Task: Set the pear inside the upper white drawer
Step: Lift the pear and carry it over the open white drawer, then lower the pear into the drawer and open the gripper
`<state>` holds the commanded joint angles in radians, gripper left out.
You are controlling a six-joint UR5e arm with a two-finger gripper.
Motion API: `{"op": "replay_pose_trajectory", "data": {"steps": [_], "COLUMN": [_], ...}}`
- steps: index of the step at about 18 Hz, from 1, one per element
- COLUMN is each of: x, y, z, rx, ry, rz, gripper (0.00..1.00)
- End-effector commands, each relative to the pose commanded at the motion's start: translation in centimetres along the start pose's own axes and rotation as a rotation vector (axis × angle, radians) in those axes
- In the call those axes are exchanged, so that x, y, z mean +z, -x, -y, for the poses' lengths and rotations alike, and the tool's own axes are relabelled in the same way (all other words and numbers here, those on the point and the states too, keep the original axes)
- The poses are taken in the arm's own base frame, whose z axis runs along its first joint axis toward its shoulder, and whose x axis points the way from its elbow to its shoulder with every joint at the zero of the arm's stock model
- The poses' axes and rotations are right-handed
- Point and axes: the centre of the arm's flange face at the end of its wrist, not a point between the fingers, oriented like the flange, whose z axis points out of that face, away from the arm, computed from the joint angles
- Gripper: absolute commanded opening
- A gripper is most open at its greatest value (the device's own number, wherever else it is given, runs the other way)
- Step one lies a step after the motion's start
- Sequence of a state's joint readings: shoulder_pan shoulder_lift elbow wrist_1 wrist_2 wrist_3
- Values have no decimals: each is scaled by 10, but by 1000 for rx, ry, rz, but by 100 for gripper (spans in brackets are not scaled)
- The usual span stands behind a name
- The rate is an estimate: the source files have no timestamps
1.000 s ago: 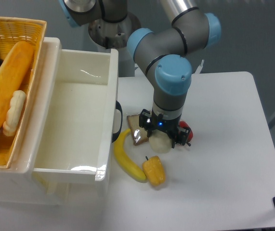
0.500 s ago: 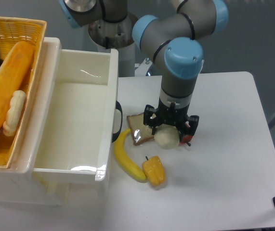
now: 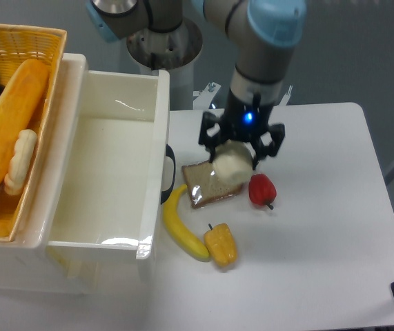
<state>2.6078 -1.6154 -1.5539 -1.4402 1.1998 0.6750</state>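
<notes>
My gripper (image 3: 234,160) is shut on the pear (image 3: 231,166), a pale cream-white roundish fruit, and holds it in the air above the table, over the slice of bread. The upper white drawer (image 3: 156,124) stands open to the left of the gripper, a glossy white bin with tall walls and a dark handle (image 3: 170,172) on its front. Nothing lies inside the drawer. The pear is clear of the drawer's right wall and to its right.
On the table lie a wrapped bread slice (image 3: 207,187), a red pepper (image 3: 261,189), a banana (image 3: 181,227) and a yellow pepper (image 3: 221,245). A woven wicker basket (image 3: 41,41) with food items sits at the far left, beyond the drawer.
The gripper has risen from the table with the pear held in it, uncovering the bread slice and the red pepper. The arm has moved up and slightly back.
</notes>
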Motion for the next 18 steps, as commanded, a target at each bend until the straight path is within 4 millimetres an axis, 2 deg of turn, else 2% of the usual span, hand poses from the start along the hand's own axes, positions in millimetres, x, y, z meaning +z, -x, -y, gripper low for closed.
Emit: {"op": "replay_pose_trajectory", "data": {"steps": [2, 6, 11, 15, 18], "x": [-12, -21, -4, 11, 16], "y": [-12, -41, -73, -89, -93], "z": [-3, -9, -4, 1, 2], "rx": [-1, 12, 21, 51, 60], "ry": [-16, -34, -22, 0, 9], "rz": [-17, -28, -73, -94, -101], "gripper": [59, 60, 60, 60, 61]}}
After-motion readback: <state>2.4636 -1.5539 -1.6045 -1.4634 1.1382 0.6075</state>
